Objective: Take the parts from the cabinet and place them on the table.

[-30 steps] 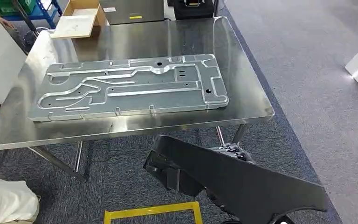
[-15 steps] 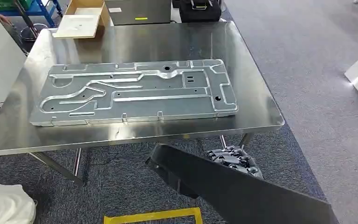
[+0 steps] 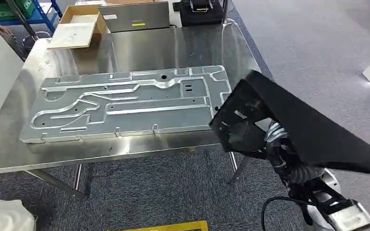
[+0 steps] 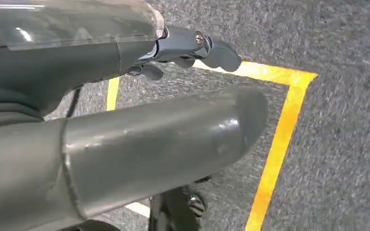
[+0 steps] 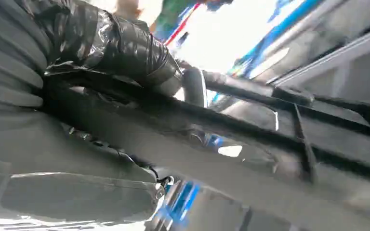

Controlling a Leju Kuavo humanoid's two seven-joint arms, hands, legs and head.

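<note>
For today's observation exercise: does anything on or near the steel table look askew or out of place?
The black part is tilted steeply in the right hand, overlapping the table corner. The stamped metal panel lies flat.

Workshop: steel table (image 3: 139, 45), floor tape (image 4: 274, 159)

No legible text, numbers or brand marks. A yellow label (image 3: 140, 22) and a white label (image 3: 110, 17) sit on the grey laptop (image 3: 134, 16) at the bench's far edge; their print is too small to read.
</note>
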